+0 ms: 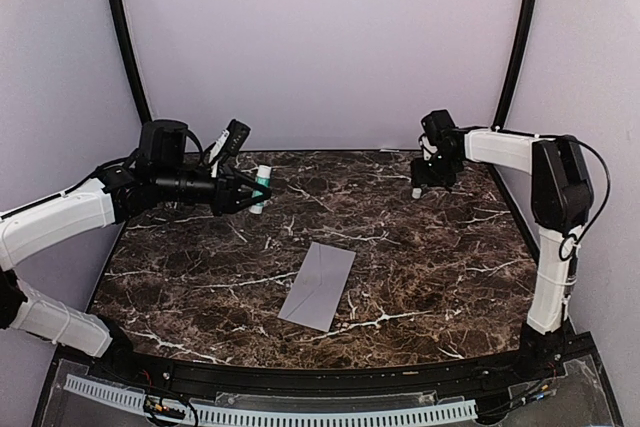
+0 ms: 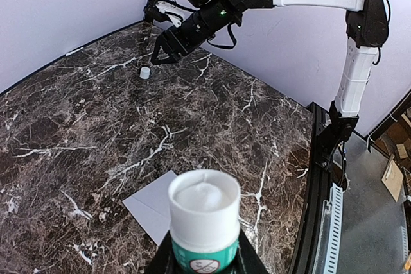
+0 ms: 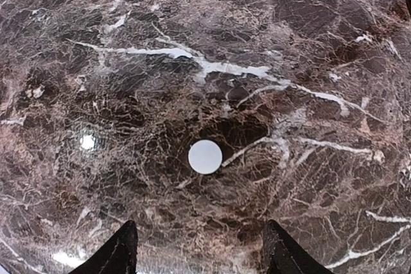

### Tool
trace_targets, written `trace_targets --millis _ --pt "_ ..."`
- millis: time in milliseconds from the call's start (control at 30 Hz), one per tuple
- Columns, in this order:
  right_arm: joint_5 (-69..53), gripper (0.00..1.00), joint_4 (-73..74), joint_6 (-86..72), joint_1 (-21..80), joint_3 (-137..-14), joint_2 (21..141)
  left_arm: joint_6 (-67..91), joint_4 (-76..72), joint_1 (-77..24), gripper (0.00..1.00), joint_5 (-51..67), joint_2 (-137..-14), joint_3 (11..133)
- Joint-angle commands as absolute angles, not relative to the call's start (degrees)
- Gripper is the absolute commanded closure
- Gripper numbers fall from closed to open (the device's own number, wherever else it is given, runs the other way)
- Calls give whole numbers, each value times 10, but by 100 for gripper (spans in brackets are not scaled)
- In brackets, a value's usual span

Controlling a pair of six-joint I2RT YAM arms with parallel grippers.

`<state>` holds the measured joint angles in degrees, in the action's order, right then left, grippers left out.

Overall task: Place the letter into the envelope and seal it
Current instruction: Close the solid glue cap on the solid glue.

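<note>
The pale grey-lavender envelope [image 1: 318, 285] lies flat near the middle of the marble table; a corner of it shows in the left wrist view [image 2: 154, 212]. No letter is in view. My left gripper [image 1: 252, 192] is shut on a green-and-white glue stick [image 2: 204, 219] with its cap off, held above the table's back left. The white cap [image 3: 205, 156] stands on the table at the back right, also seen in the left wrist view [image 2: 145, 72]. My right gripper [image 3: 200, 255] is open and empty, hovering just above the cap [image 1: 417, 192].
The dark marble table [image 1: 420, 267] has a black raised rim. Lavender walls with black poles [image 1: 125, 37] close in the back and sides. A perforated white rail [image 1: 300, 412] runs along the near edge.
</note>
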<state>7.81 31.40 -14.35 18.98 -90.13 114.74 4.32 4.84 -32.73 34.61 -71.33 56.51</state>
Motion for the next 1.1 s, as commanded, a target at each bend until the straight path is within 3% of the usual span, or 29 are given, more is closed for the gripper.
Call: trace_targets --millis 0,200,533,867,1067 --pt "89 37 332 -122 190 -947 1199 46 53 -325 96 355 -699 563" --pt "115 38 346 -112 189 -995 1251 49 52 -325 96 361 -702 563" --pt "111 51 359 -110 189 -1050 1298 52 52 -324 96 371 -705 565" --pt "117 53 377 -109 188 -1090 1333 54 52 -324 96 377 -702 565" --pt "120 59 377 -109 188 -1089 1336 54 52 -325 96 379 -702 565"
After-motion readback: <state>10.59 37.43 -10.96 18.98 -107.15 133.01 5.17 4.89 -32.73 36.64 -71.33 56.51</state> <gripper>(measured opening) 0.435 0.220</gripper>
